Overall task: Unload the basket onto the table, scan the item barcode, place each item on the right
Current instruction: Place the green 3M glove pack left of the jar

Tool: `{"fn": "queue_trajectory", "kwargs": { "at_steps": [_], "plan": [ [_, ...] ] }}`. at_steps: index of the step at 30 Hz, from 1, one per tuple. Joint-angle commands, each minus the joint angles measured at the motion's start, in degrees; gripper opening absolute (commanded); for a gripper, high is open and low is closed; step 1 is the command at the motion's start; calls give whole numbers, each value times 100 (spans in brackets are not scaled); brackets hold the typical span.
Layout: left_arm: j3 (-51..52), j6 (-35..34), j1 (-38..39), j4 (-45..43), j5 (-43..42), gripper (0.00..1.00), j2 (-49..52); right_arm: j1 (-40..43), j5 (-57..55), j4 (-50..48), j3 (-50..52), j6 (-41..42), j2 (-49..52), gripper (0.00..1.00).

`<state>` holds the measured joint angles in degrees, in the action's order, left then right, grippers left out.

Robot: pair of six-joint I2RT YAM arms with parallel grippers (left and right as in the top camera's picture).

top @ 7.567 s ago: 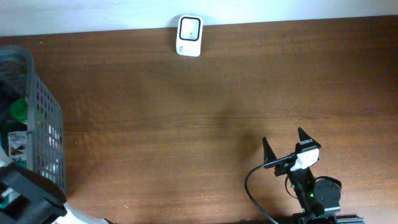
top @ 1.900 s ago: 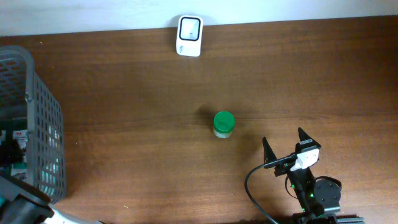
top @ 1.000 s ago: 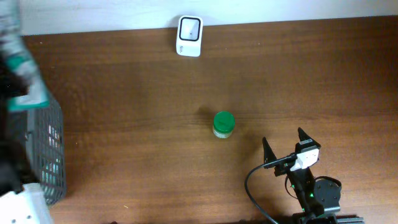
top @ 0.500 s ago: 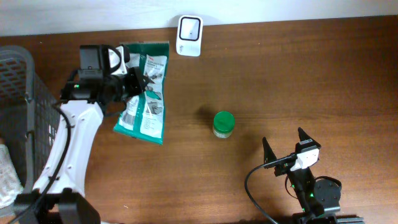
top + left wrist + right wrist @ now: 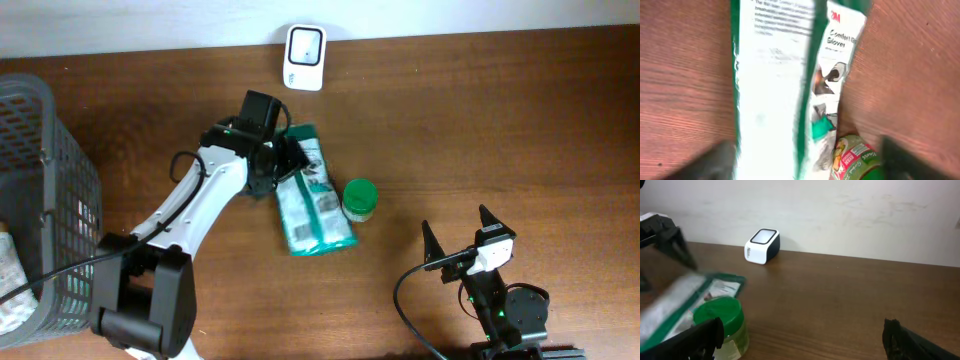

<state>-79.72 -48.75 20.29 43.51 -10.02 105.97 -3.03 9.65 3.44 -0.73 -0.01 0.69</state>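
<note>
The item, a green and white packet of gloves [image 5: 318,205], lies lengthwise on the table, blurred in the left wrist view [image 5: 775,90] and the right wrist view [image 5: 670,305]. Its far end is under my left gripper [image 5: 282,160], whose fingers stand wide apart on either side of the packet [image 5: 807,162] without pinching it. The white barcode scanner [image 5: 304,57] stands at the table's back edge, behind the packet [image 5: 762,246]. My right gripper [image 5: 455,222] rests open near the front right, empty [image 5: 802,340].
A green-lidded jar [image 5: 360,198] stands upright against the packet's right side [image 5: 855,160] [image 5: 720,322]. A grey mesh basket [image 5: 70,170] holding more goods sits at the left edge. A black cable loops beside the right arm's base.
My left arm has swung from the back left to the middle with the packet. Its jaws have spread, and the packet now lies beside the jar. The right arm is still.
</note>
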Motion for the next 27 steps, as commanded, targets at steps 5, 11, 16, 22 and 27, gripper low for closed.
{"fn": "queue_trajectory", "kwargs": {
  "at_steps": [5,11,16,22,27],
  "plan": [
    [-407,1687,-251,-59,192,84,-282,44,66,22,42,2,-33,98],
    [-1565,3259,-1604,79,216,90,-1617,44,66,22,42,2,-33,98],
    [-2267,3167,-3801,44,245,99,-2345,44,66,22,42,2,-33,98],
    [-2006,3008,-5451,442,2127,94,-2065,44,66,22,42,2,-33,98],
    [-1123,3613,-5574,490,3327,91,-1228,44,66,22,42,2,-33,98]
  ]
}}
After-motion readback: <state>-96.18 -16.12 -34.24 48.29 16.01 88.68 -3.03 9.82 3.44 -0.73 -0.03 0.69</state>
